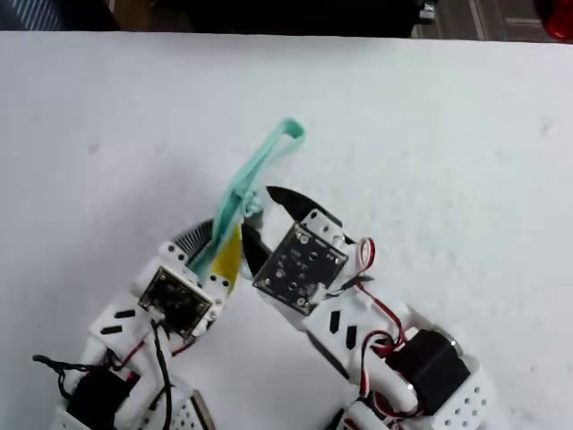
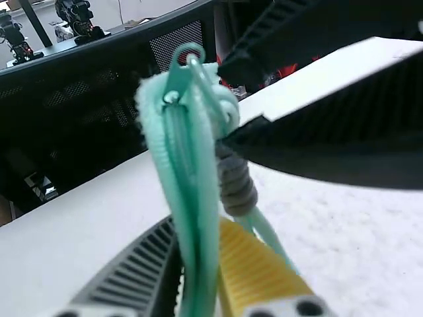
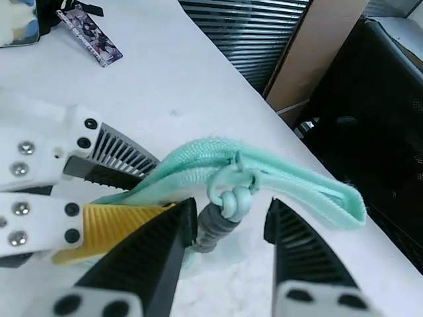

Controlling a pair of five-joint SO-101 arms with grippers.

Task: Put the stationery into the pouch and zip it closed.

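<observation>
- R claw [image 3: 231,205] stands released, black jaws spread either side of the pull [image 3: 223,210]; neither jaw seems to grip it, tho one is just beside the grey tab.
- Pull hangs from the top edge of the pouch [image 3: 297,191], near L claw [image 3: 162,181]; teal ring above, grey tab below.
- Pouch, teal & thin, stands on edge over the table [image 1: 448,134]; whether it rests on the top can't be told; one end runs free past both claws, the other sits in L claw.
- L claw is clenched on the pouch, grey ribbed jaw one side, yellow jaw the other; fabric looks pinched flat.
- Step in hand, by my read: the zip-up; L claw anchors while R claw lines up on the pull; whether the stationery is inside can't be told, nor how far the zip is run.
- Next move calls for R claw to close squarely on the grey tab, not the ring; then a draw along the zip line, in whichever direction shuts it; L claw must hold vs. that tug so the fabric is taut; a slack or twisted pouch wd likely snag the slider.
</observation>
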